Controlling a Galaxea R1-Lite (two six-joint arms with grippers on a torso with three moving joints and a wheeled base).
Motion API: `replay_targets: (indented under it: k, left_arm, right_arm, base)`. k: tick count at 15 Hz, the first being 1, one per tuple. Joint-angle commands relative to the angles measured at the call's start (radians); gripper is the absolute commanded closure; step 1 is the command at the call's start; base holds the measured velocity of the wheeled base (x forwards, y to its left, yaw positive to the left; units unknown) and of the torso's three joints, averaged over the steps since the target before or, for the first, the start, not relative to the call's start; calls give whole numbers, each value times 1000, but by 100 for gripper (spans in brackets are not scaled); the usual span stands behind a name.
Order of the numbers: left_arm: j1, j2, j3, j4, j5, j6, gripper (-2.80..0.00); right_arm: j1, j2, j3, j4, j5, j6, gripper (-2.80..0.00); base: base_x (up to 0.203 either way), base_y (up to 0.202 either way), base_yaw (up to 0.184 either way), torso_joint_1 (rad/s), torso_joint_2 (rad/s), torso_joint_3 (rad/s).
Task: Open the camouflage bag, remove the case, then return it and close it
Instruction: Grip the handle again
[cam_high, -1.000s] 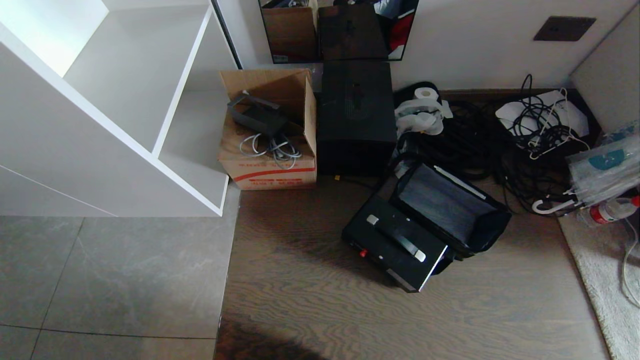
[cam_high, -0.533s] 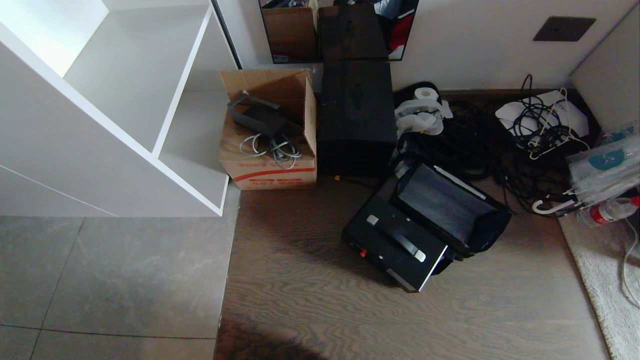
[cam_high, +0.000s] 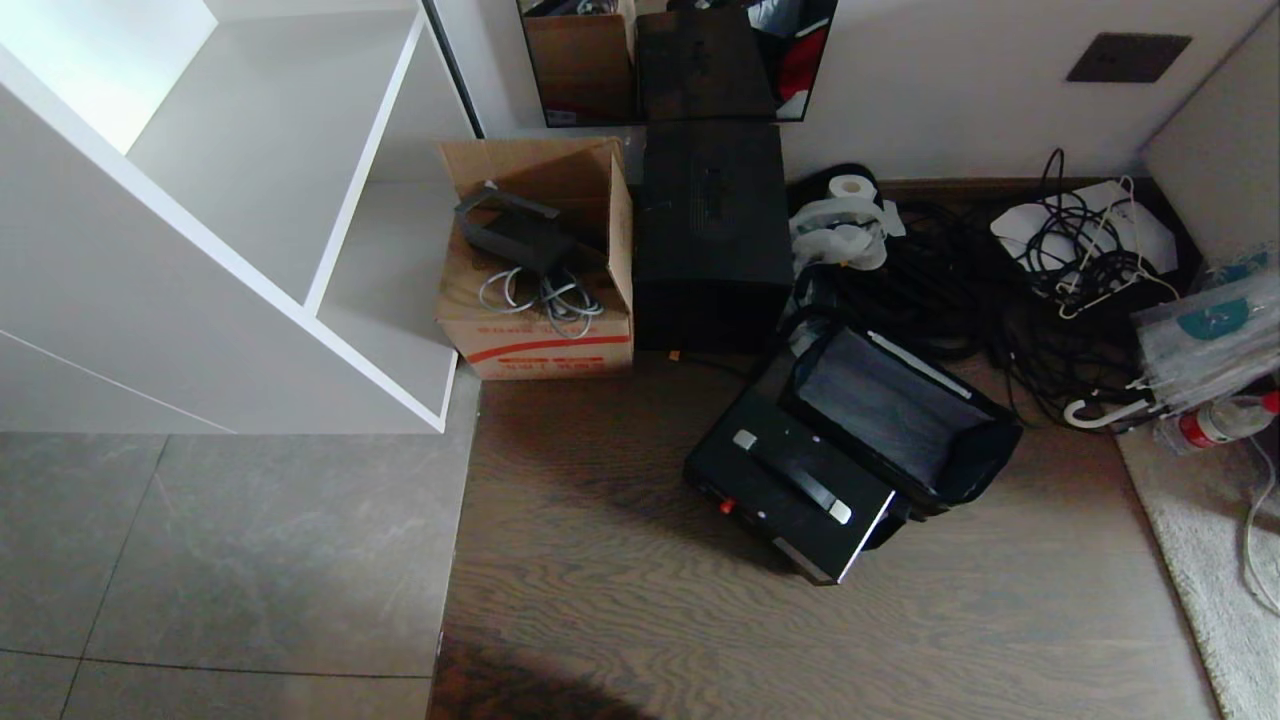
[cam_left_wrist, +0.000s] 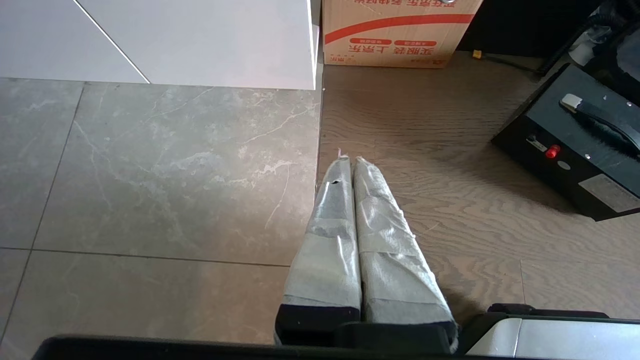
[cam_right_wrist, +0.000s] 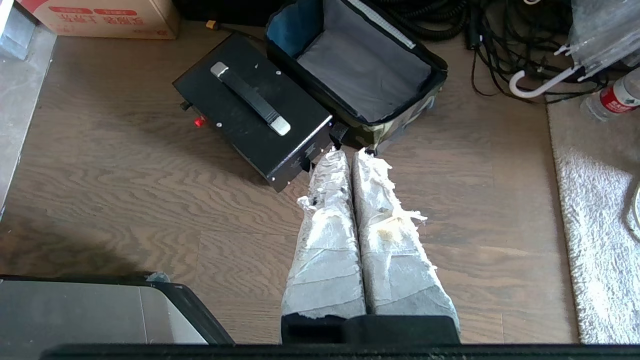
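The camouflage bag (cam_high: 885, 405) lies unzipped on the wood floor, its grey inside bare and a strip of camouflage showing on its outer wall (cam_right_wrist: 387, 132). The black case (cam_high: 790, 485) rests on the floor against the bag's near side, outside it, handle facing up and red latch facing sideways. Neither gripper appears in the head view. My right gripper (cam_right_wrist: 350, 152) hangs shut and holds nothing, above the floor just short of the case (cam_right_wrist: 250, 110) and the bag's corner. My left gripper (cam_left_wrist: 350, 160) is also shut and holds nothing, over the tile-wood seam, with the case (cam_left_wrist: 575, 145) off to one side.
A cardboard box (cam_high: 535, 270) and a tall black box (cam_high: 710, 230) stand against the wall behind the bag. A white shelf unit (cam_high: 300, 250) fills the left. Tangled cables (cam_high: 1000, 290), a bottle (cam_high: 1220, 425) and a pale rug (cam_high: 1200, 560) lie on the right.
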Motion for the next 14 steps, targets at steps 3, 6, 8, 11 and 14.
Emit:
replay_targets:
  k: [3,6,8,11,14]
  left_arm:
    - [0,1,0,1,0,0,0]
    - [0,1,0,1,0,0,0]
    - [0,1,0,1,0,0,0]
    - [0,0,0,1,0,0,0]
    - [0,1,0,1,0,0,0]
  right_arm:
    - [1,4,2,0,0,-1,0]
    - [1,4,2,0,0,-1,0]
    - [1,4,2,0,0,-1,0]
    - [1,4,2,0,0,-1,0]
    - [1,4,2,0,0,-1,0]
  base:
    - [0,0,0,0,0,0]
    - [0,0,0,0,0,0]
    - [0,0,0,0,0,0]
    - [0,0,0,0,0,0]
    - [0,0,0,0,0,0]
